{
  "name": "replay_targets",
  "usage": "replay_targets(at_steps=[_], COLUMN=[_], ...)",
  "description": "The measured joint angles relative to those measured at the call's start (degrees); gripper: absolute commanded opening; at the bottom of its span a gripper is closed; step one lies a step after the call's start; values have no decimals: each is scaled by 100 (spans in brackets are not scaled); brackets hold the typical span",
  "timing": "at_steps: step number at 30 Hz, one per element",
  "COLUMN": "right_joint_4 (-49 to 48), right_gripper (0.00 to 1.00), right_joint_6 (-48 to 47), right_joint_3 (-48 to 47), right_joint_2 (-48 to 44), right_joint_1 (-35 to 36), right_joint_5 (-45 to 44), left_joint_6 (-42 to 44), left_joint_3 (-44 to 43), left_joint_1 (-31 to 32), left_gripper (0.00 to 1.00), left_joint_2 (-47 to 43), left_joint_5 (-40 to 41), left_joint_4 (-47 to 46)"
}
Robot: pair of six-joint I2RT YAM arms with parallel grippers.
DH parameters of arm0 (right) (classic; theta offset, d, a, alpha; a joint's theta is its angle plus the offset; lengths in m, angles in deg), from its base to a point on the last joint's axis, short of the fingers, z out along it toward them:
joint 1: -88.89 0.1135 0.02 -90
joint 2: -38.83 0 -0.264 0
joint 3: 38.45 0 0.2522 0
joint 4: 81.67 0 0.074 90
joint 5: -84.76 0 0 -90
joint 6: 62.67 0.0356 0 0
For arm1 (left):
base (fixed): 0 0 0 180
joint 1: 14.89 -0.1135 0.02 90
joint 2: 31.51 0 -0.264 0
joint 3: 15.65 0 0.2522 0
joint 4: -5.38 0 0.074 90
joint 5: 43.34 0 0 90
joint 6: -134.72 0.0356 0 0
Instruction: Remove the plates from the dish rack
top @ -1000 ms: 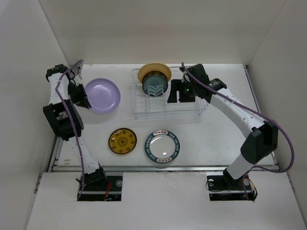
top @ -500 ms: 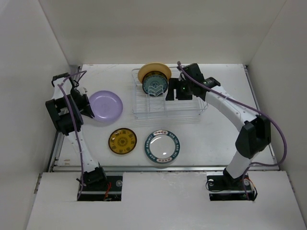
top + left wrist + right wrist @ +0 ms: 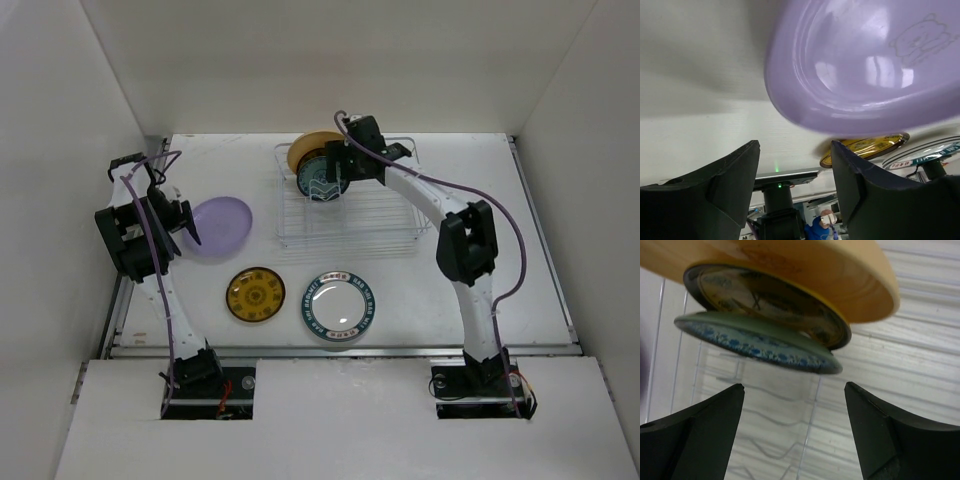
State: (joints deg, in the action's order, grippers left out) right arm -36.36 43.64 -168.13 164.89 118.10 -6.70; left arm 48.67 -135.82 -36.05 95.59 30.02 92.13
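Observation:
The dish rack [image 3: 372,222] is a silver wire basket at the back centre. A tan-yellow plate [image 3: 312,147] and a teal-centred plate [image 3: 320,182] stand in its left end. My right gripper [image 3: 338,176] is open just right of them. In the right wrist view the tan plate [image 3: 850,280], a dark-rimmed plate [image 3: 765,297] and a blue-patterned plate [image 3: 755,342] sit just beyond my right gripper [image 3: 793,385], nothing between the jaws. A lilac plate [image 3: 224,224] lies at the left. My left gripper [image 3: 188,226] is open at its left edge, and the plate [image 3: 860,60] is outside my left gripper [image 3: 795,145].
A small orange-centred plate [image 3: 255,294] and a white plate with a dark teal patterned rim [image 3: 338,305] lie flat on the table in front of the rack. White walls close in the table on the left, back and right.
My left gripper has opened and let go of the lilac plate at the left. My right arm has swung left across the rack to the standing plates, its jaws a little wider.

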Motion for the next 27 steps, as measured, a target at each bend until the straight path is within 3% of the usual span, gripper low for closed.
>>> replay_targets(at_steps=[9, 16, 19, 23, 24, 27], right_joint_4=[-721, -1147, -1305, -1355, -1386, -1510], right_gripper=[66, 70, 61, 33, 22, 13], right_joint_6=[-424, -962, -1222, -1497, -1547, -1714], right_joint_3=[-175, -96, 2, 61, 63, 271], right_joint_2=[573, 586, 581, 581, 577, 437], right_joint_1=[-20, -31, -31, -37, -55, -70], right_joint_5=[-68, -66, -103, -118, -109, 48], left_joint_6=[0, 33, 122, 234, 267, 334], left_joint_3=[52, 79, -26, -553, -769, -1349], left_joint_1=[0, 44, 192, 748, 925, 1482], left_gripper=[57, 57, 57, 57, 57, 57], left_joint_2=[-164, -323, -354, -356, -356, -389], left_joint_5=[380, 686, 922, 1141, 1156, 1180], left_joint_4=[63, 101, 179, 236, 254, 179])
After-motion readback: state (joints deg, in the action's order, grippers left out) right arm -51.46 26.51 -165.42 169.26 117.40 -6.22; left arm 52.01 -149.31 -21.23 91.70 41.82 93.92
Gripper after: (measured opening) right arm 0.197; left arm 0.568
